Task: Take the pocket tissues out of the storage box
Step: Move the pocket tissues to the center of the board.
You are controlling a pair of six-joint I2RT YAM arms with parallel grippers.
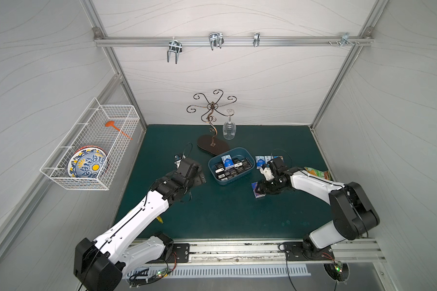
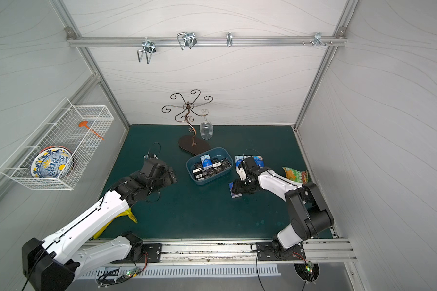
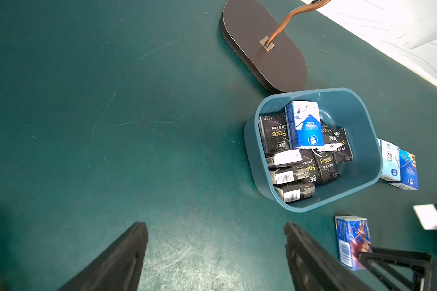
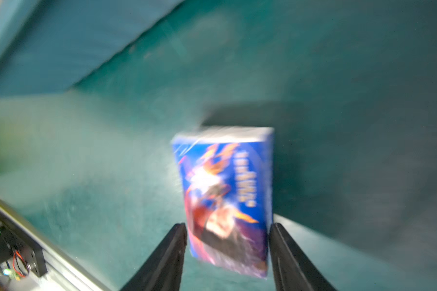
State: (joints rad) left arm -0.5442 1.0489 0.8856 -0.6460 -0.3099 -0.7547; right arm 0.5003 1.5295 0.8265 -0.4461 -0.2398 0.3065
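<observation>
Task is sitting at an early-to-middle stage. Four pocket tissues are lying outside the storage box on the desk: three blue-white packs just beside the box, and one blue pack flat near its corner on the right arm's side. Roughly ten packs, mostly black, are sitting inside, so you are looking at most of the work ahead.

Right pincer is flanking the blue pack, fingers close against its long sides. That wrist view is smearing, so you cannot tell whether it is pinching. Left pincer is gaping wide over bare desk, holding nothing.

Both top views are giving you the layout but hiding the right fingertips. The left wrist view is showing the box contents sharply.
</observation>
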